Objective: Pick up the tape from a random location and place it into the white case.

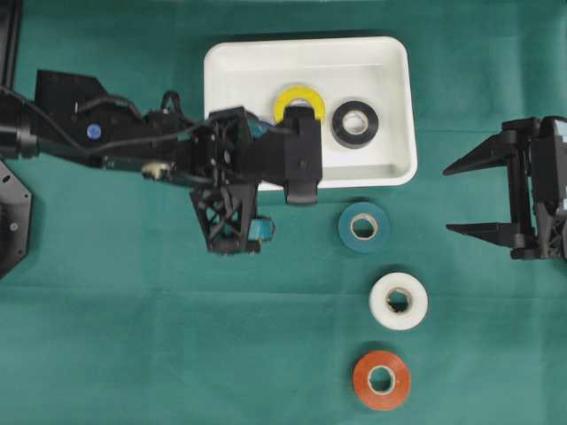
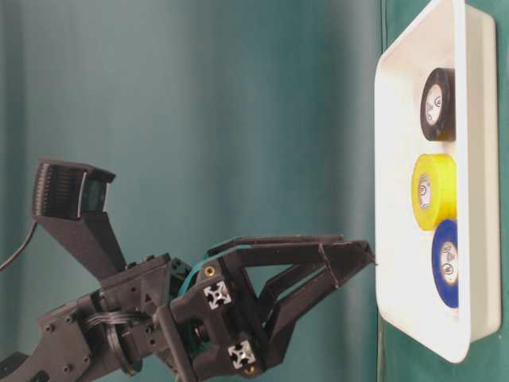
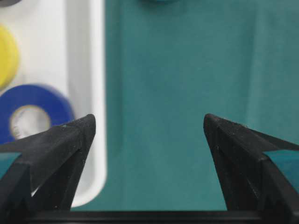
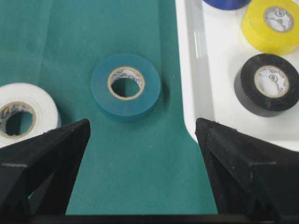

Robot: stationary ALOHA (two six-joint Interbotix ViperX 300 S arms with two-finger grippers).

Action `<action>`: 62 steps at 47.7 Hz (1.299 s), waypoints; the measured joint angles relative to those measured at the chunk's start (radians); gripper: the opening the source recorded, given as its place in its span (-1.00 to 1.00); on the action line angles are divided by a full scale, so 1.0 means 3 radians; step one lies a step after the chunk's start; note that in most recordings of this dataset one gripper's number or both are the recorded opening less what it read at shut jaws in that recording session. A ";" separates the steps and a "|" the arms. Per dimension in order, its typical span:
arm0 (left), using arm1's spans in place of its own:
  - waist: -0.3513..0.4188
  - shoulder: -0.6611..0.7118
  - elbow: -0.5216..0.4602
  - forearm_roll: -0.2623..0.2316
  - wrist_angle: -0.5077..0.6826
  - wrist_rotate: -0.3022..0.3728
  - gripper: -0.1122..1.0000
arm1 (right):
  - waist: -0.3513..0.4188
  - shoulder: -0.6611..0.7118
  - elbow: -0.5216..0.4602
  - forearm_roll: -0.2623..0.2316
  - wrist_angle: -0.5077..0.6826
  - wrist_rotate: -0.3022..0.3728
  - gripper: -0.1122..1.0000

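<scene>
Over the shallow white plastic case's [image 1: 394, 168] rim, my left claw [image 1: 301, 190] hangs spread and empty. Green tape roll [image 1: 363, 227] waits on the worktop [image 1: 133, 354] before my right claw [image 1: 478, 199], also spread.

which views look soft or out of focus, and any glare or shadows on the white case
Left wrist view: blue roll and yellow roll are blurred, the fingers sharper. Right wrist view: crisp on the teal roll and black roll, which casts a soft shadow. Overhead view: white case is bright, nearly washed out. Table-level view appears turned sideways.
</scene>
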 measured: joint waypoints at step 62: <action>-0.0061 -0.1519 0.1253 0.0000 -0.1360 0.0010 0.93 | -0.0005 -0.0010 -0.0189 -0.0118 0.0051 -0.0010 0.78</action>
